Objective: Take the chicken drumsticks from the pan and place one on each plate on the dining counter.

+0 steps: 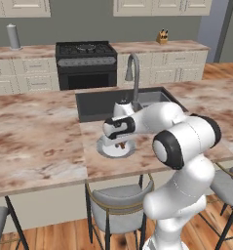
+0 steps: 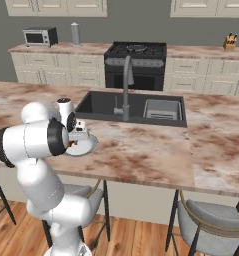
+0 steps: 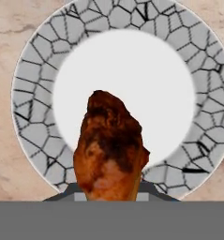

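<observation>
My gripper [image 1: 121, 142] hangs just above a plate [image 1: 104, 150] on the dining counter [image 1: 35, 132], in front of the sink, and it is shut on a chicken drumstick [image 1: 121, 145]. In the hand view the golden-brown drumstick [image 3: 109, 150] fills the lower middle and the gripper [image 3: 108, 193] shows as a grey band below it. Below it lies the plate [image 3: 127, 79], white in the centre with a crackled grey rim. From the right base view the plate [image 2: 89, 146] shows beside the arm's elbow, on the dining counter [image 2: 156, 150]. The pan is out of view.
A dark inset sink [image 1: 96, 105] with a curved metal tap [image 1: 134, 73] lies just behind the plate. Grey stools [image 1: 115, 207] stand under the counter's near edge. A black stove [image 1: 86, 61] sits against the back wall, with a knife block [image 1: 162, 36] to its right.
</observation>
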### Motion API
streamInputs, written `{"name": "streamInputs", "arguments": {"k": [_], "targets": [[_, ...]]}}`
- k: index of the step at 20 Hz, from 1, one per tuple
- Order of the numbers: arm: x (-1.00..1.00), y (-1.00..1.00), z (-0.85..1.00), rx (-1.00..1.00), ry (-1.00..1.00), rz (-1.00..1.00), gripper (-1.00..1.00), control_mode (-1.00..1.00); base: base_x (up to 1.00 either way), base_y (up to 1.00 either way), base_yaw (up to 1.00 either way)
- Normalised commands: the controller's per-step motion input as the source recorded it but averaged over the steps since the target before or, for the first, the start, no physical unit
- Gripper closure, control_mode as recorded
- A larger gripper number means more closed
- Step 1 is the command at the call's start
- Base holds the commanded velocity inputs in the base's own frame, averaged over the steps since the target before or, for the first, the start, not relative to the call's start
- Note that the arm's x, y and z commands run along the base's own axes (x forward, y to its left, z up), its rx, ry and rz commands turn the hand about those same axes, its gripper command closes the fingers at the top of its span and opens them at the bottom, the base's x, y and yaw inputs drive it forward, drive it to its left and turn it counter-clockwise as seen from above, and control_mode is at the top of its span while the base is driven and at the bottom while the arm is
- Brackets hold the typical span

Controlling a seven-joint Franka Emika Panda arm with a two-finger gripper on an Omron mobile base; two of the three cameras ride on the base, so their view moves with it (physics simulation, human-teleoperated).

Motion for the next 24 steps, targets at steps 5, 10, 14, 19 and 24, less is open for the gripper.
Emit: {"name": "streamInputs", "arguments": {"k": [5,10,14,19,24], "targets": [[0.25,-0.02,-0.29,0.00,0.00,0.00,1.00,-1.00,0.00,0.00,0.00],[0.28,0.00,-0.26,0.00,0.00,0.00,1.00,-1.00,0.00,0.00,0.00],[0.13,0.00,-0.22,0.00,0.00,0.00,1.00,-1.00,0.00,0.00,0.00],[0.01,0.00,-0.18,0.00,0.00,0.00,-1.00,-1.00,0.00,0.00,0.00],[0.03,0.00,-0.06,0.00,-0.01,0.00,-1.00,-1.00,0.00,0.00,0.00]]}}
